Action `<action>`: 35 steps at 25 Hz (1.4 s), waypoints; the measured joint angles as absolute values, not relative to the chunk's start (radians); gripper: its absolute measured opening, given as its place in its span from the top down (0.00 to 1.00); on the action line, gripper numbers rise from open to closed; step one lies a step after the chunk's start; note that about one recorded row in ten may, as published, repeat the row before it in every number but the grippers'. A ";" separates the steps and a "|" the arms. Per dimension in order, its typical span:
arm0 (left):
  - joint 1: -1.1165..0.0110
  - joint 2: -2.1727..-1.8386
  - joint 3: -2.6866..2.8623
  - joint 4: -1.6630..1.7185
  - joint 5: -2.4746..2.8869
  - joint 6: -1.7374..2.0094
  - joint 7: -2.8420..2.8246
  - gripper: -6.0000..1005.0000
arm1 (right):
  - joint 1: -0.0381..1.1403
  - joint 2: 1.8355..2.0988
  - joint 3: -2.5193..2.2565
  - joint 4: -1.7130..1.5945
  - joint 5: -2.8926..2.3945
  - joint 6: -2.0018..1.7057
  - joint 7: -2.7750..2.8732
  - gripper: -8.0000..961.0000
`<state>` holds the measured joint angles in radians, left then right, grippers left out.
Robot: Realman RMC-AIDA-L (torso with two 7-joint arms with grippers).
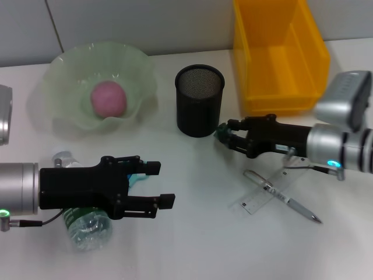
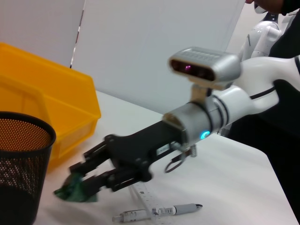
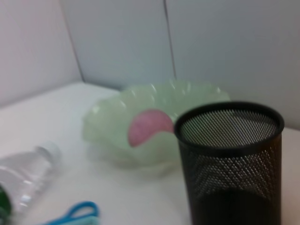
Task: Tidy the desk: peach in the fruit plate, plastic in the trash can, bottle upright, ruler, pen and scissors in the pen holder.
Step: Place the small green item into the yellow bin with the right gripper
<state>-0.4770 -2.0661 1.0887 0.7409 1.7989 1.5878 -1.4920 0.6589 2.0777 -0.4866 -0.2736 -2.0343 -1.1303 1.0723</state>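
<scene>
A pink peach (image 1: 108,98) lies in the green glass fruit plate (image 1: 64,70). My right gripper (image 1: 224,135) is shut on a dark green scrap of plastic (image 2: 75,192), low beside the black mesh pen holder (image 1: 200,99). The yellow trash bin (image 1: 277,52) stands behind it. A clear ruler (image 1: 265,195) and a silver pen (image 1: 285,201) lie crossed under my right arm. My left gripper (image 1: 164,185) is open, over the blue-handled scissors (image 1: 135,179) and the clear bottle (image 1: 87,224), which lies on its side.
The right wrist view shows the pen holder (image 3: 229,159) close by, with the plate (image 3: 108,126), peach (image 3: 150,126), bottle (image 3: 23,173) and scissors (image 3: 75,213) beyond. My left arm's silver wrist camera shows at the head view's left edge.
</scene>
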 joint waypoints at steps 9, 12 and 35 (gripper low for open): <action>-0.478 -2.066 1.089 0.741 1.802 1.590 -1.495 0.19 | 0.478 2.078 -0.470 -0.454 -1.908 -1.529 1.048 0.59; -0.479 -2.066 1.090 0.741 1.803 1.592 -1.496 0.19 | 0.418 2.078 -0.469 -0.476 -1.776 -1.613 0.995 0.58; -0.474 -2.068 1.092 0.734 1.804 1.618 -1.503 0.19 | 0.579 2.071 -0.543 -0.398 -1.462 -1.082 0.921 0.53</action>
<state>-0.4740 -2.0678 1.0922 0.7335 1.8041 1.6184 -1.5031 0.5786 2.0706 -0.5426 -0.3984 -1.4624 -1.0818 0.9213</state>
